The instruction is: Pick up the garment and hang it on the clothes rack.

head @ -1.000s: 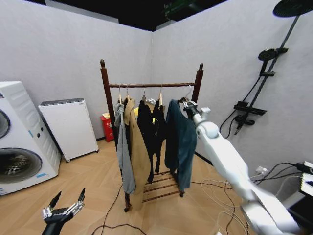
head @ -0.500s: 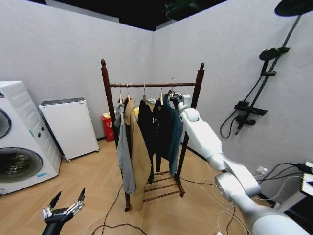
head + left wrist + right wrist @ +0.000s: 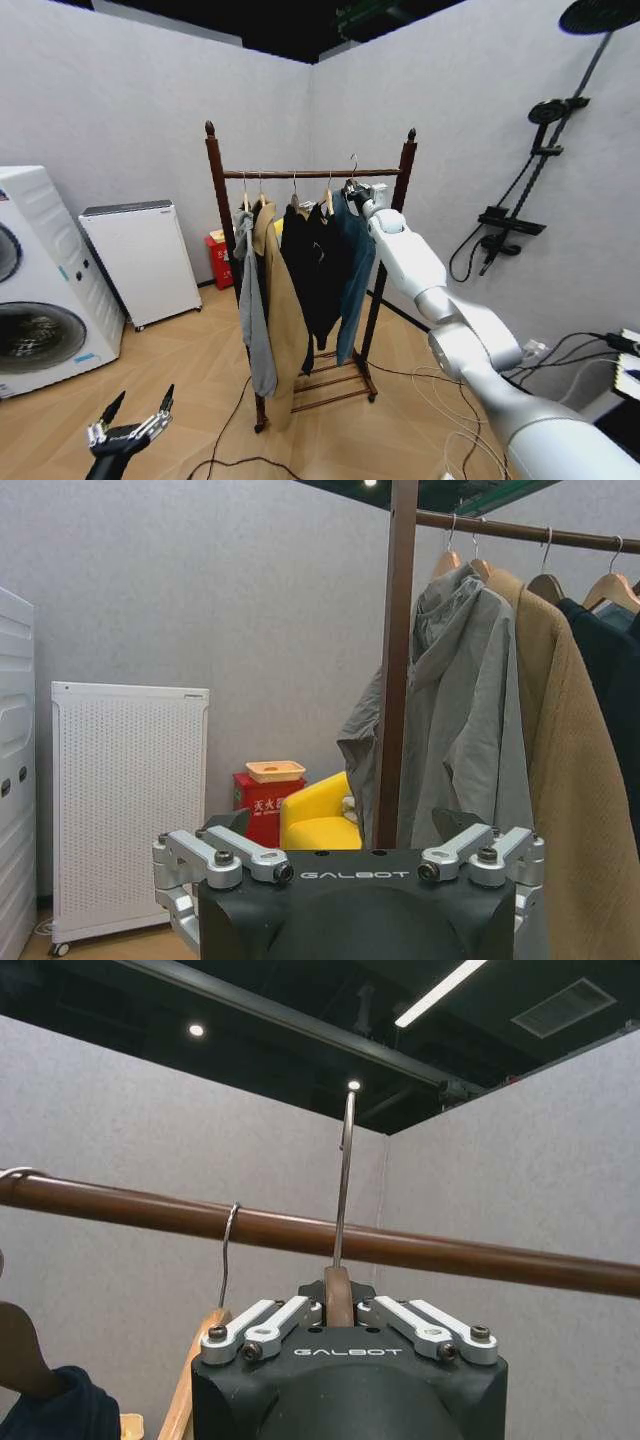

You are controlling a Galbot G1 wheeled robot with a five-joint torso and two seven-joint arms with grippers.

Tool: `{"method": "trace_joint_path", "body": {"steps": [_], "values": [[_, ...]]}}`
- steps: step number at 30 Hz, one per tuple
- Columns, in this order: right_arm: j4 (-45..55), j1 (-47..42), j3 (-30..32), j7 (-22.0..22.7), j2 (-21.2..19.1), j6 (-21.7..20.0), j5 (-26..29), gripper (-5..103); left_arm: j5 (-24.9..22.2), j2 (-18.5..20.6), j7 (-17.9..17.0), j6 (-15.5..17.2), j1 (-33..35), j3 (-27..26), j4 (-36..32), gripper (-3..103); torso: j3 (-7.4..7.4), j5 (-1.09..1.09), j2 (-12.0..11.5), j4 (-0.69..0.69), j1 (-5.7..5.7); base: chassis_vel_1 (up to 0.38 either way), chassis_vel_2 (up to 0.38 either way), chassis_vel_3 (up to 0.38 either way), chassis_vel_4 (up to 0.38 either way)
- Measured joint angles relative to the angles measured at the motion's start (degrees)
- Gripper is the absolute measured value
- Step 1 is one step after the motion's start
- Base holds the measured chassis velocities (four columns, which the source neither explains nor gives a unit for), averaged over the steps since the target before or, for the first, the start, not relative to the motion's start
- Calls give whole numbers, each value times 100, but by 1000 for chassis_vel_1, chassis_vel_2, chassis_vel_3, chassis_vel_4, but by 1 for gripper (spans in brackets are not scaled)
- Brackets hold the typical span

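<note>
Garment [image 3: 355, 260], dark teal, on wooden hanger [image 3: 338, 1297]: centre of head view, at right end of the clothes rack [image 3: 212, 200], beside a black top [image 3: 312, 270]. Hanger hook [image 3: 344, 1175] raised, its tip above the top bar [image 3: 420, 1248]. Right tool [image 3: 357, 192]: centre of head view by the rack's right post, closed on the hanger neck. Left tool [image 3: 130, 428]: lower left of head view, low over the wooden floor [image 3: 200, 400], fingers spread wide, holding nothing. Grey jacket [image 3: 460, 710] and tan coat [image 3: 565, 770] hang at the rack's left end.
</note>
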Motion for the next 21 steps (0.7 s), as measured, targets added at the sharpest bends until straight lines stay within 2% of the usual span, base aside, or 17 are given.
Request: {"method": "trace_joint_path", "body": {"steps": [6, 15, 21], "values": [[-169, 53, 99, -9, 90, -80, -30, 10, 0, 0, 0, 0, 0, 0, 0, 100, 0, 0, 0, 0, 0, 0, 0, 0, 0], [449, -277, 139, 23, -10, -284, 86, 10, 0, 0, 0, 0, 0, 0, 0, 100, -1, 0, 1, -1, -1, 0, 0, 0, 0], [625, -323, 101, 44, -72, -373, 191, 10, 0, 0, 0, 0, 0, 0, 0, 100, -1, 0, 2, 0, -2, -76, 97, 91, -79]]}}
